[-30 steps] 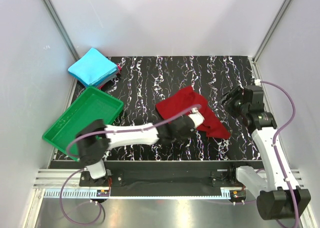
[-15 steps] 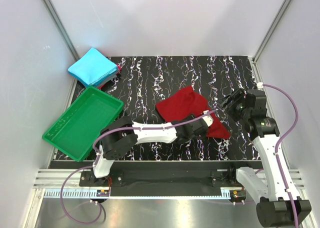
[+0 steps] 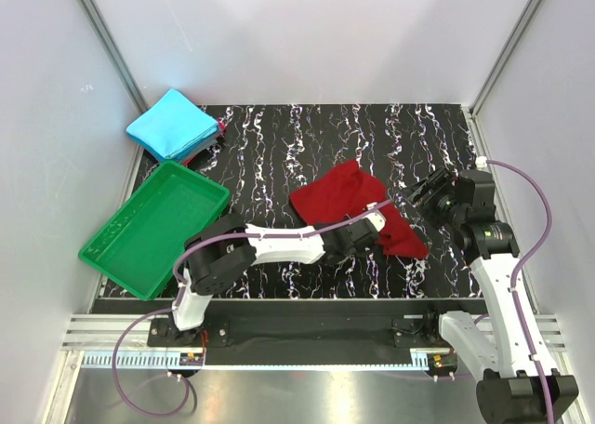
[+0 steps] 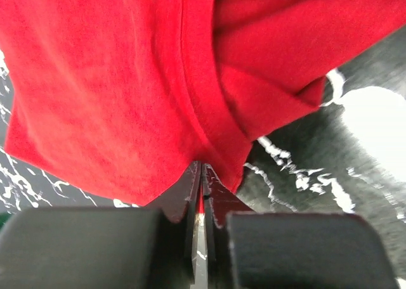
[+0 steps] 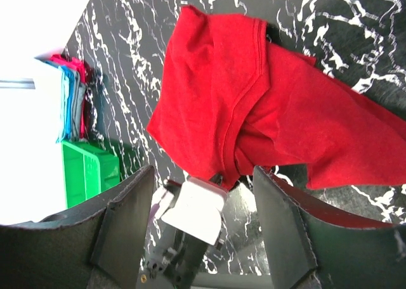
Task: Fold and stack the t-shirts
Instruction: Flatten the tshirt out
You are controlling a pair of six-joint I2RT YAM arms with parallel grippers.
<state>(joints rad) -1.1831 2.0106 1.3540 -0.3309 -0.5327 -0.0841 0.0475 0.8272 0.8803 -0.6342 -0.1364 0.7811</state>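
- Cloth in play: dark red t-shirt (image 3: 346, 193), lying rumpled and partly doubled over on the black marbled table (image 3: 307, 136), just off centre toward 3 o'clock in the top view.
- One lobe of the shirt points to 12 o'clock; a longer flap runs out toward 4 o'clock.
- Left gripper (image 3: 372, 227) is reached across from the 7 o'clock base to the shirt's 6 o'clock edge.
- Left wrist view: the two tips are pressed together with a sliver of red showing between them, clamped on the hem. A seam runs up the cloth from the pinch.
- Right gripper (image 3: 423, 193) hovers near the shirt at its 3 o'clock side, tilted toward it.
- Right wrist view: its fingers (image 5: 124, 232) stand well apart with nothing between them, the shirt and the left gripper's white housing framed in the gap.
- Cyan-blue t-shirt (image 3: 172, 124) is folded to a flat square at the table's 10 o'clock corner, on top of a small pile. Pink and red edges peek out beneath it.
- Green tray (image 3: 153, 224) sits at 8 o'clock, skewed, overhanging the table's edge, well apart from the red shirt.
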